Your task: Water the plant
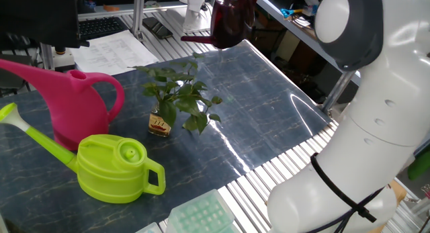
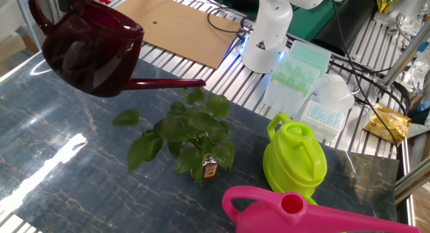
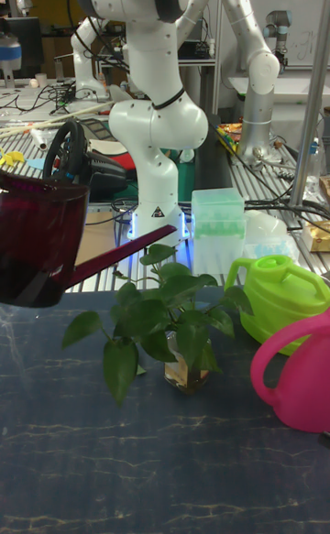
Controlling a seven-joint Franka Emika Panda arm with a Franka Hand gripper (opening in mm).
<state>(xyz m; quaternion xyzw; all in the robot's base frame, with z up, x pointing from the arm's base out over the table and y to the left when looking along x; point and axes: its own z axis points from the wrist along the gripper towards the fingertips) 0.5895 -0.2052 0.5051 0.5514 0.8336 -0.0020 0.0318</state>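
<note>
The table (image 1: pixel 262 119) has a dark blue marble-like top that reflects bright light. Behind it stand metal shelves (image 3: pixel 197 71) and a brown cardboard sheet (image 2: pixel 175 25).

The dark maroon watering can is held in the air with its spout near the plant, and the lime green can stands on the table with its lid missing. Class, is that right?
One detail is wrong: the lime green can has its lid on, as one fixed view shows. The dark maroon watering can is indeed held in the air, its spout near the plant.
</note>
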